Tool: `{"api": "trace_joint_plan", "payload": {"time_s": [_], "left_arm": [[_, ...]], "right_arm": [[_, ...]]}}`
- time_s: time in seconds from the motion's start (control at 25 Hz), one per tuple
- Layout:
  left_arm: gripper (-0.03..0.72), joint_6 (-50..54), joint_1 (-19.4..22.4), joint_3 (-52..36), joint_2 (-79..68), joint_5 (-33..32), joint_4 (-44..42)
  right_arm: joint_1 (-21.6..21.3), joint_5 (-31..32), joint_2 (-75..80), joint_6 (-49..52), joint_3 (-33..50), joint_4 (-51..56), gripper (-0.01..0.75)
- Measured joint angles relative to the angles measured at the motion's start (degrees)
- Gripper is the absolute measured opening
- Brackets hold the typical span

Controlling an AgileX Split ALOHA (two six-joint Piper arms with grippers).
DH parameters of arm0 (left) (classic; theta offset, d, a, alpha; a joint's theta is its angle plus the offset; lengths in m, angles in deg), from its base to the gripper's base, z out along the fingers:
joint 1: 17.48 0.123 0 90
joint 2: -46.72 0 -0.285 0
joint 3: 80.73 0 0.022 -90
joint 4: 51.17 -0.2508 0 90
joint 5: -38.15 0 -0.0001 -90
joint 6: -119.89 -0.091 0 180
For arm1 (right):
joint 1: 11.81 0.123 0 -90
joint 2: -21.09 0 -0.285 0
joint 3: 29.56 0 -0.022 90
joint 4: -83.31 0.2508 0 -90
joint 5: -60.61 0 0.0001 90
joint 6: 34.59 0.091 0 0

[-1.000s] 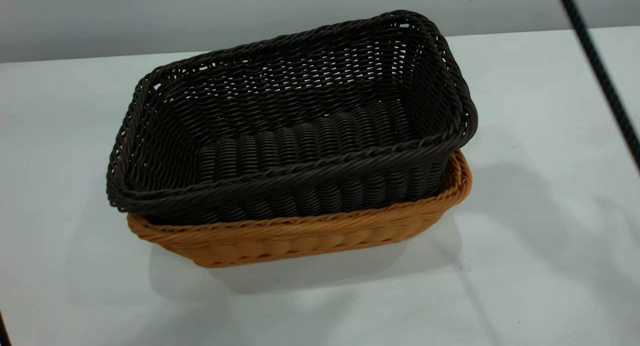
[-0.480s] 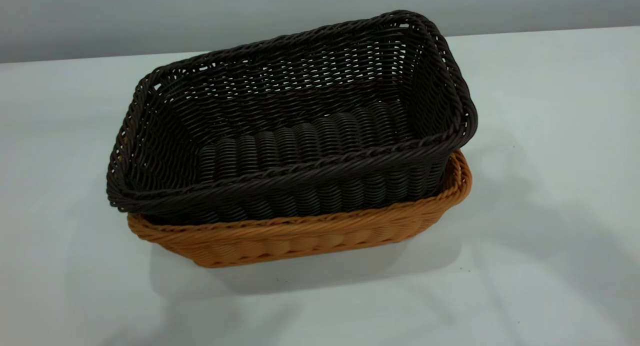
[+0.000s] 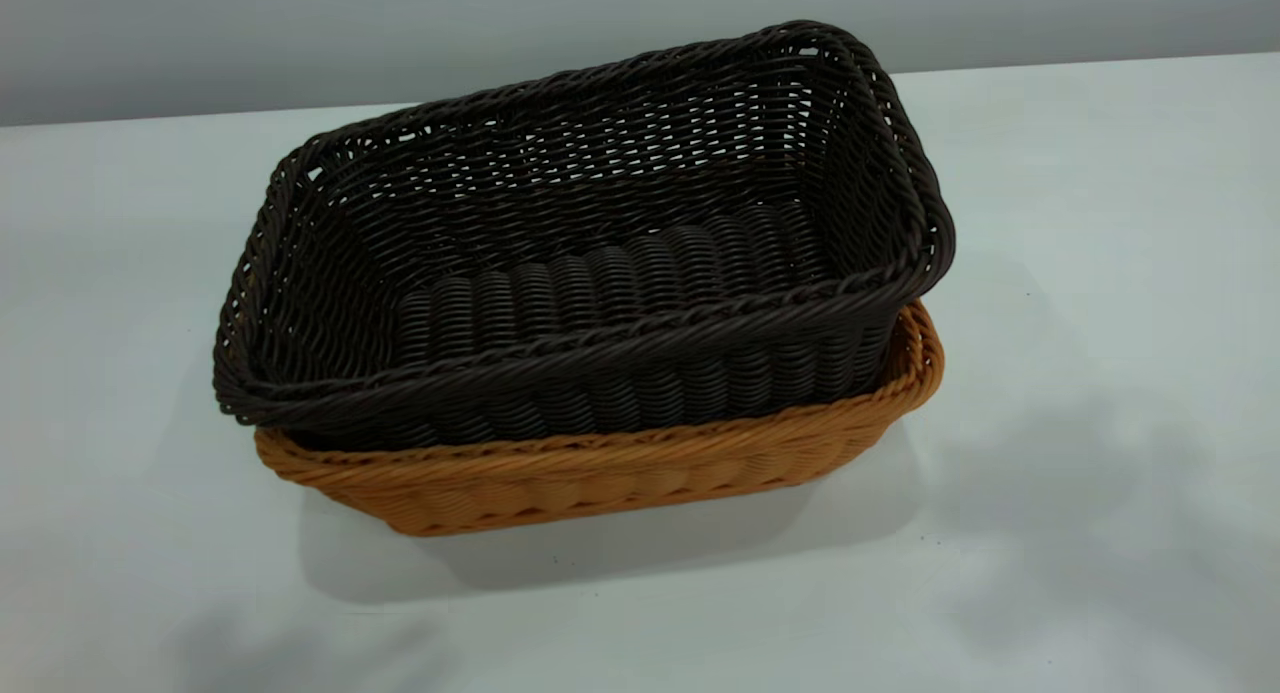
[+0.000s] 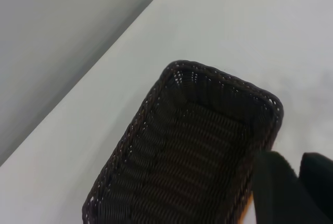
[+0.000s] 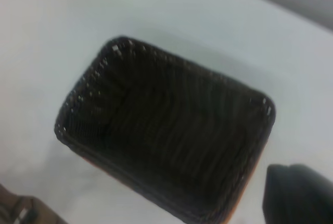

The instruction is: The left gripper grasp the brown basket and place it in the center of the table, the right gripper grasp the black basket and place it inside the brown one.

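The black basket (image 3: pixel 585 243) sits inside the brown basket (image 3: pixel 600 473), and both stand upright on the white table (image 3: pixel 1100 273). The black one does not go all the way down. Its rim stands higher than the brown rim, so only a strip of the brown basket shows under it along the near side and at one end. The black basket has nothing in it. You can see its ribbed bottom and the little holes in its woven walls. Soft grey shadows lie on the table around the baskets. A grey wall (image 3: pixel 300 33) stands behind the table. In the view from outside, no arm can be seen at all. In the left wrist view, the black basket (image 4: pixel 197 151) is seen from above, and a bit of the left gripper (image 4: pixel 291 187) shows as two dark shapes at the edge, up over the table and touching nothing. Its pincer is almost together. In the right wrist view, the black basket (image 5: pixel 166 130) is also seen from above, with a thin line of brown under its rim. A dark piece of the right gripper (image 5: pixel 299 193) shows in the corner, off the basket. Its pincer is shut, with nothing in it.
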Motion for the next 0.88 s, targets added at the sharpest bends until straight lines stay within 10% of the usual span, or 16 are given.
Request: {"api": "trace_joint_plan", "payload": {"time_s": [0.36, 0.88], "left_arm": [[0.059, 3.15, 0.00, -11.65, 8.88, 2.90, -0.18], [0.059, 11.50, 0.05, -35.87, 27.12, 5.93, 0.27]], "right_arm": [[0.00, -0.16, -18.06, -1.03, 6.12, -2.50, 0.001], [0.00, -15.56, -54.92, -1.30, 48.15, -3.20, 0.000]]}}
